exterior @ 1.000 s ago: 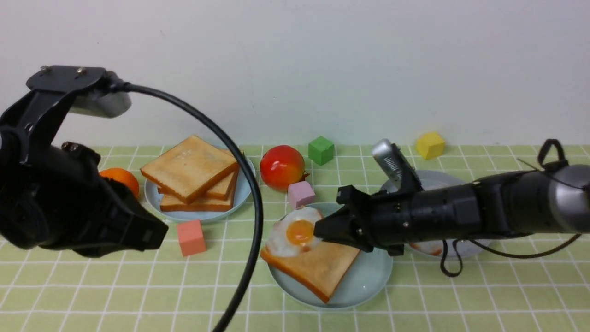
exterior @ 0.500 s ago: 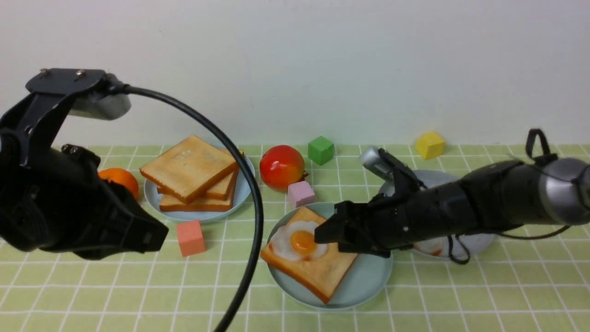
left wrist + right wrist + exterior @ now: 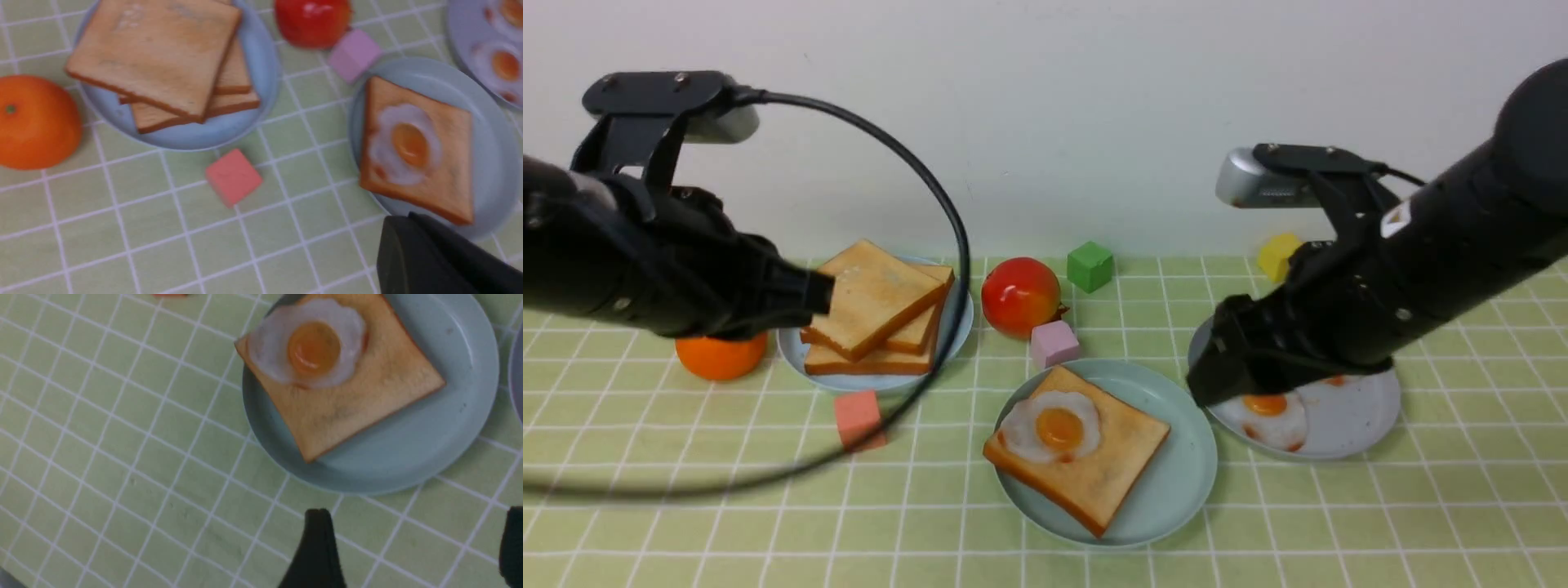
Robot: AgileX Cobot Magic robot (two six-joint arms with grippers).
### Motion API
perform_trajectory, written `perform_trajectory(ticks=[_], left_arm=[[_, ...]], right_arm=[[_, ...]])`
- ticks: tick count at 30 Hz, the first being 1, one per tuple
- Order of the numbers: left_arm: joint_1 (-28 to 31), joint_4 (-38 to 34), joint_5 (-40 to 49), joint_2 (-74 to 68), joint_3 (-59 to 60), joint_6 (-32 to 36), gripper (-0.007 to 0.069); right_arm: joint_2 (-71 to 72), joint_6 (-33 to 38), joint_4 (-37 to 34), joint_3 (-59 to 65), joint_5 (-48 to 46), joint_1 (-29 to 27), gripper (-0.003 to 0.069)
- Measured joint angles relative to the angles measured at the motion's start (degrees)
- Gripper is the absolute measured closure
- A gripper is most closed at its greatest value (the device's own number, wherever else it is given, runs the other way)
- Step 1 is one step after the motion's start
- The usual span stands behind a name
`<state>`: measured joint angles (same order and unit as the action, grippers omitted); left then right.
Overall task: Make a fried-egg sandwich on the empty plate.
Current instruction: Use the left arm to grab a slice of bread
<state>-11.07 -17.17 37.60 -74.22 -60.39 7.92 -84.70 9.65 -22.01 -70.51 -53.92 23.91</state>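
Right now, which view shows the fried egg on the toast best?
Right wrist view: the fried egg is close, sharp, seen from above. The front view shows it smaller, at a slant; the left wrist view, blurred.

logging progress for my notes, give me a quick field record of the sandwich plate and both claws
plate: round pale mint-teal plastic plate, holding one square golden-brown toast slice
egg: flat white toy fried egg with orange yolk, on that slice
top slice: not yet added
spare: toast stack on light-blue plate
left claw: shut
right claw: open, empty
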Motion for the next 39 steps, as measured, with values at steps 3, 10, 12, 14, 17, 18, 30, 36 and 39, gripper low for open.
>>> perform_trajectory(ticks=[3, 10, 12, 14, 17, 18, 30, 36, 39], left_arm=[[5.6, -4.5, 1.6, -7.4, -3.7, 1.1, 0.0638], [12.6, -22.1, 3.9, -25.4, -14.8, 6.1, 0.0632], [12.8, -21.4, 2.6, -28.3, -18.3, 6.1, 0.0615], [12.9, -18.5, 3.2, -32.1, -23.9, 5.5, 0.0579], [13.0, -12.4, 9.1, -38.6, -34.1, 3.8, 0.0508], [13.0, -12.0, 9.5, -39.0, -34.7, 3.7, 0.0503], [13.0, -0.5, 15.7, -54.6, -55.5, 7.5, 0.0223], [13.0, -0.3, 14.3, -58.3, -55.6, 10.7, 0.0218], [13.0, -0.7, 14.1, -58.5, -55.6, 10.8, 0.0218]], right_arm=[[3.5, -2.7, 3.0, 0.1, -3.2, 3.8, 0.0095], [8.7, -4.4, 5.4, 4.8, -1.4, 11.8, 0.0095], [8.9, -4.7, 6.1, 5.8, -1.3, 12.8, 0.0095], [9.0, -4.7, 6.7, 6.5, -1.1, 13.3, 0.0095], [9.0, -5.1, 7.5, 7.0, -1.1, 13.5, 0.0095], [9.0, -5.1, 7.5, 7.0, -1.0, 13.5, 0.0095], [9.1, -6.1, 8.5, 7.0, 0.5, 13.5, 0.0095], [9.1, -6.1, 9.3, 7.0, 0.5, 13.6, 0.0095], [9.1, -6.1, 9.3, 7.0, 0.3, 13.7, 0.0095]])
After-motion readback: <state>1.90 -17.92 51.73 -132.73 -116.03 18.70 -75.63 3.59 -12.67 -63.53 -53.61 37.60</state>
